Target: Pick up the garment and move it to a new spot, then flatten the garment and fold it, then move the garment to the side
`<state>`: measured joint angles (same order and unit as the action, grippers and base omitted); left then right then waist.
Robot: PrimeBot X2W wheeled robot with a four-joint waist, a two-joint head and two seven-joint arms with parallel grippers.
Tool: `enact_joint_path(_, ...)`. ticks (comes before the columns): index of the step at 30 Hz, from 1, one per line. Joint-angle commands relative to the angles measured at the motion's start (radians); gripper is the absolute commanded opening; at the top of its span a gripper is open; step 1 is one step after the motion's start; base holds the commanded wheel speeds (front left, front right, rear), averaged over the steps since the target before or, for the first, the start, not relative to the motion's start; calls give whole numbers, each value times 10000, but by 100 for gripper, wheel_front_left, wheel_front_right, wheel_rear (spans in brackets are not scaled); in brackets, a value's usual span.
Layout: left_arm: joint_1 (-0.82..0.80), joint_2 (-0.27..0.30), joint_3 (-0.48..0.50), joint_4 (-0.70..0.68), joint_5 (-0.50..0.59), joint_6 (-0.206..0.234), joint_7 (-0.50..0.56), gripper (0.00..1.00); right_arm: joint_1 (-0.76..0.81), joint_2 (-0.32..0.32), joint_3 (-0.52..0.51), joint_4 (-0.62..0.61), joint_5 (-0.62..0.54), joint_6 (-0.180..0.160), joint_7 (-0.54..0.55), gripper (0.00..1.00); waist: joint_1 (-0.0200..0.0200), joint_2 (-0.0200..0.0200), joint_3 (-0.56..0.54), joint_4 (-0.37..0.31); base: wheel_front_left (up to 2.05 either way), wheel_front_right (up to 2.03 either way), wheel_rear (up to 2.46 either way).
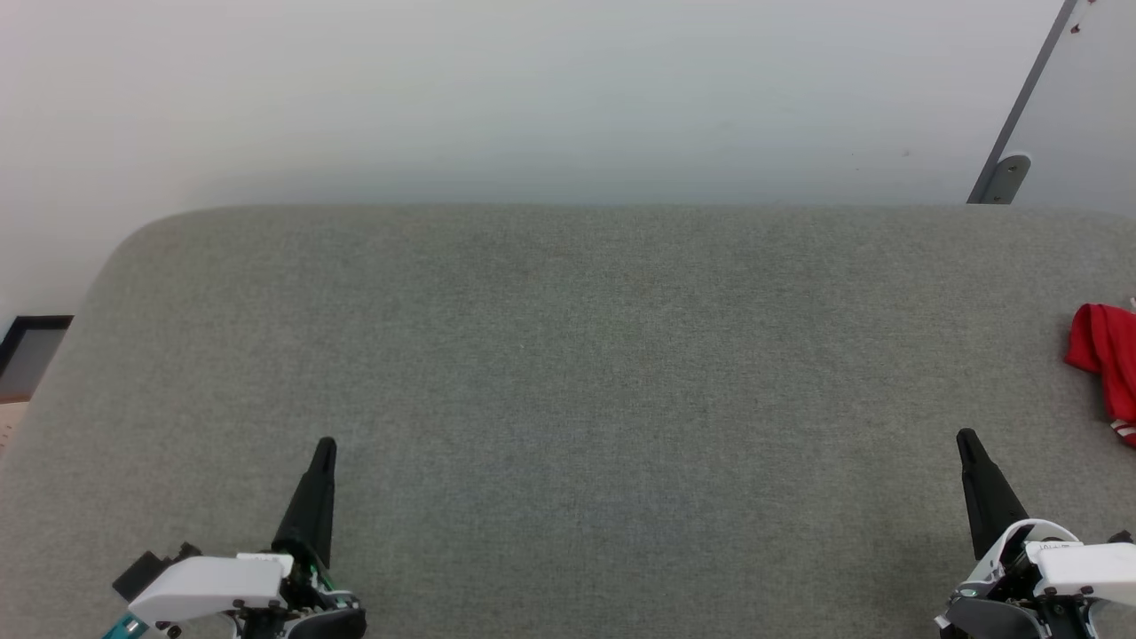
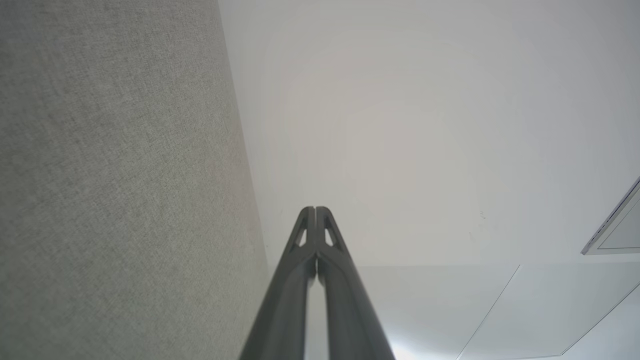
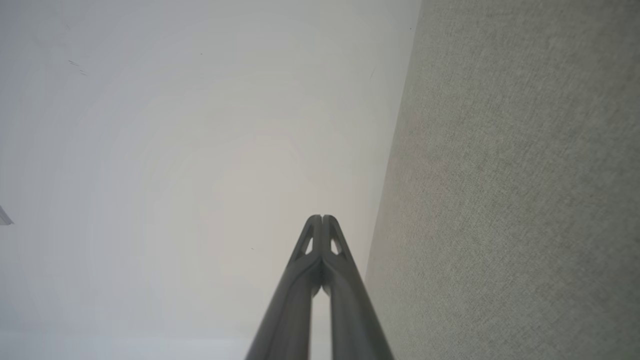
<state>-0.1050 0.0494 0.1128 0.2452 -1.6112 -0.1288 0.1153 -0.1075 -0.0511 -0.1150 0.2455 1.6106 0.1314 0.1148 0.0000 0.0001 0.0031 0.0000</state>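
Observation:
The garment (image 1: 1109, 359), bright red with a bit of red-and-white stripe trim, lies bunched at the far right edge of the grey fabric surface (image 1: 568, 373), cut off by the head view's border. My left gripper (image 1: 325, 444) rests at the lower left, shut and empty, far from the garment. My right gripper (image 1: 965, 437) sits at the lower right, shut and empty, a short way below and left of the garment. In the left wrist view the gripper (image 2: 315, 209) has its fingertips pressed together; so does the gripper (image 3: 322, 217) in the right wrist view.
The grey surface has a rounded far-left corner and ends at a pale wall (image 1: 532, 98). A grey bracket and slanted bar (image 1: 1007, 173) stand at the upper right. A dark-framed panel (image 1: 31, 351) sits off the left edge.

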Motion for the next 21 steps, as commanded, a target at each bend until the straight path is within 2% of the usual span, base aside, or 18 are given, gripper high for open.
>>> enact_joint_path(1, -92, -10, 24, 7, -30, -34, 16, 0, -26, 33, -3, -25, 42, -14, 25, 0, 0, -1, 0, 0, 0, 0, 0)
enact_joint_path(21, -92, -10, 23, 6, -31, -36, 15, 0, -26, 33, -2, -25, 43, -14, 24, 0, 0, -1, 0, 0, 0, 0, 0)
